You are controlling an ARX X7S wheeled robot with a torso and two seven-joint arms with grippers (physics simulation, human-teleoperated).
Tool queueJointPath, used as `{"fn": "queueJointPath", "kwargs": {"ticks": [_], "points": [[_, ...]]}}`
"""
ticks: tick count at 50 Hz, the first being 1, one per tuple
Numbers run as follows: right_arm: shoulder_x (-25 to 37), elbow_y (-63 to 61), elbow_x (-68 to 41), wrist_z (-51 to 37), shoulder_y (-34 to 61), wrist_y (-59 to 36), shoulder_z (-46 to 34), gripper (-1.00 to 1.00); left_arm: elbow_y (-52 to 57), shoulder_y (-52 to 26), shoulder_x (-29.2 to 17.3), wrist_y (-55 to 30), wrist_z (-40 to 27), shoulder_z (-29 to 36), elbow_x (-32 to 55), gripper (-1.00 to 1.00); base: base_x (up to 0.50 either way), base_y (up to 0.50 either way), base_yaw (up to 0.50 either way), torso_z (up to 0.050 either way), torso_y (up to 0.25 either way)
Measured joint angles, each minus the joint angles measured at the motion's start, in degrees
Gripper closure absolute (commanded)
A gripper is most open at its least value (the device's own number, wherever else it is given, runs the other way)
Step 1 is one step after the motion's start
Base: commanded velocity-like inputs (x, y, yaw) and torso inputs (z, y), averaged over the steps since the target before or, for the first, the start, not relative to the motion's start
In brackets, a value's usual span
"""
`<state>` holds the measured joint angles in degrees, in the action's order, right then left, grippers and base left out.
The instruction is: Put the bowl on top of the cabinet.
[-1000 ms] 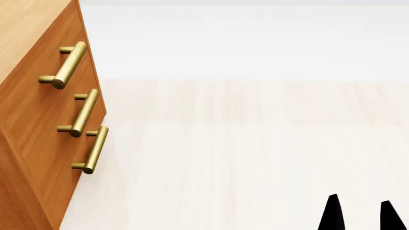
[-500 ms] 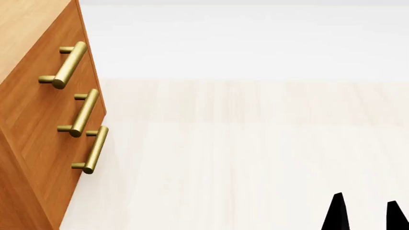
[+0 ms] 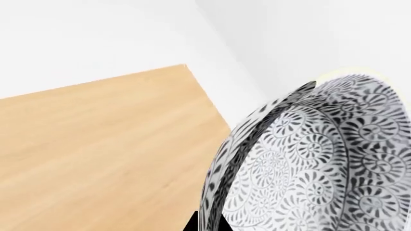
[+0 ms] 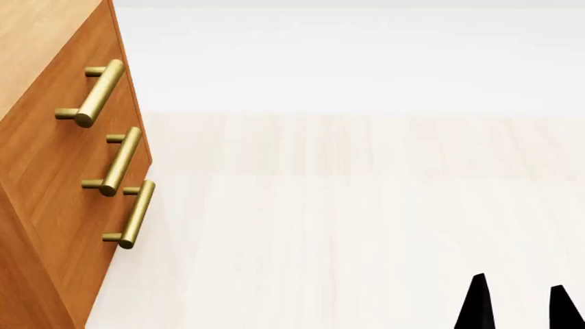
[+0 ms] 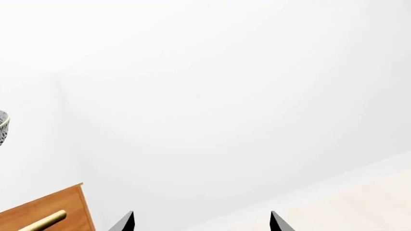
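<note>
Pale wood floor (image 4: 366, 226) fills the head view, the cabinet (image 4: 46, 178) at nine o'clock. The bowl (image 3: 321, 159) hangs tilted above the cabinet top, the left gripper's grip unclear. The right gripper (image 4: 519, 301) stands apart, empty

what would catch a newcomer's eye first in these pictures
Probably the bowl, filling much of the left wrist view with its dense grey-black floral pattern, tilted on edge above the cabinet's pale wooden top. Next, the orange-brown cabinet at the head view's left edge, its three brass handles stacked down the front. The right gripper shows only as two dark fingertips, apart and empty.
</note>
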<state>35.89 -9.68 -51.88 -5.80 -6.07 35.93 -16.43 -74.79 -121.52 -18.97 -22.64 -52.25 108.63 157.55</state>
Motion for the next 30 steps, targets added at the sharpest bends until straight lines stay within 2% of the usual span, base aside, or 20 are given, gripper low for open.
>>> {"fn": "queueJointPath", "kwargs": {"ticks": [13,30], "points": [[0.01,-0.28,-0.21,0.18,-0.27,0.07,0.26,-1.0,0.12,-1.12,0.0,-0.87,-6.65,10.37,10.9,1.0,0.0,0.0,0.0,0.0,0.001],[-0.09,-0.52,-0.26,0.24,-0.51,0.09,0.57,-1.0,0.23,-0.81,-0.38,-3.71,-8.92,16.33,16.54,1.0,0.0,0.0,0.0,0.0,0.0]]}}
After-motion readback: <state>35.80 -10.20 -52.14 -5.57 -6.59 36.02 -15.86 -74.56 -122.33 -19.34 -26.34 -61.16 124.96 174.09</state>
